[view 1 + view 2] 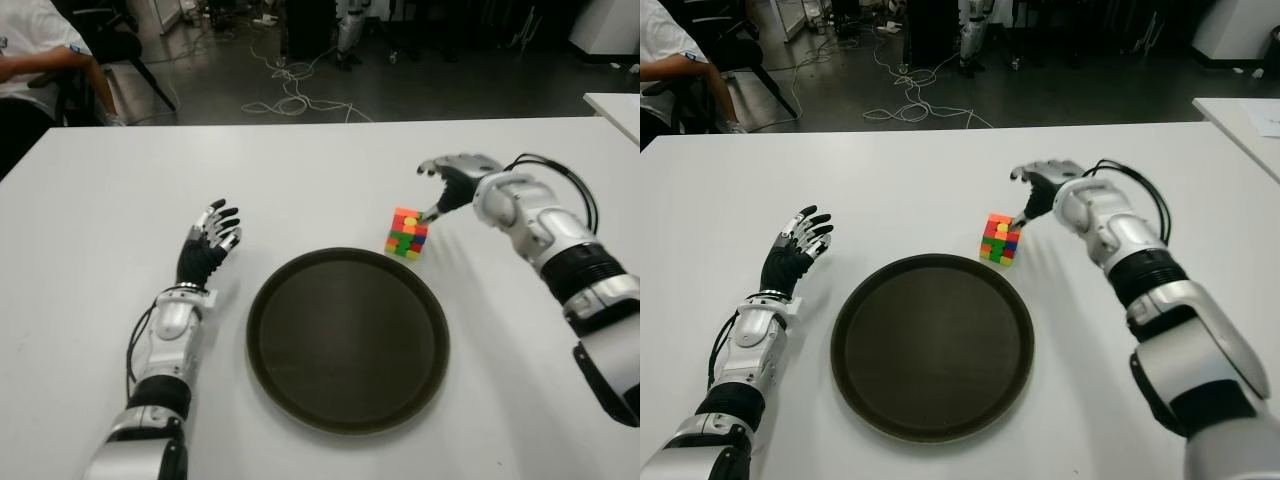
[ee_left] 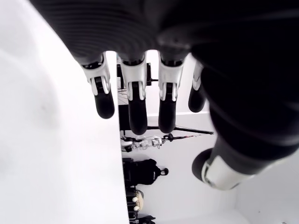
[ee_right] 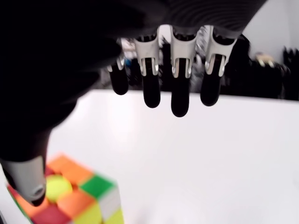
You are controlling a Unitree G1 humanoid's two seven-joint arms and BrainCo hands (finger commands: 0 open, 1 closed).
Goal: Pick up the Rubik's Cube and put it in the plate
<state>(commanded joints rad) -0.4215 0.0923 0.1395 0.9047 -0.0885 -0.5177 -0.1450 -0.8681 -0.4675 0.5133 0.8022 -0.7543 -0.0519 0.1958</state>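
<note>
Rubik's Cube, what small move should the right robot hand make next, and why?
Probably move right, still open, so the thumb clears the Rubik's Cube. The right robot hand is open, thumb at the cube's top, the cube ungrasped on the table beside the plate.

The robot's right hand (image 1: 452,180) reaches forward from a bent, silver-and-black forearm, palm down, its four fingers (image 3: 180,100) extended and spread, holding nothing, while the thumb (image 3: 29,186) points down below them, apart from the fingers. Its left hand (image 1: 208,238) lies well apart on the opposite side, forearm stretched straight ahead, fingers (image 2: 135,109) loosely extended side by side, thumb offset, also holding nothing.
</note>
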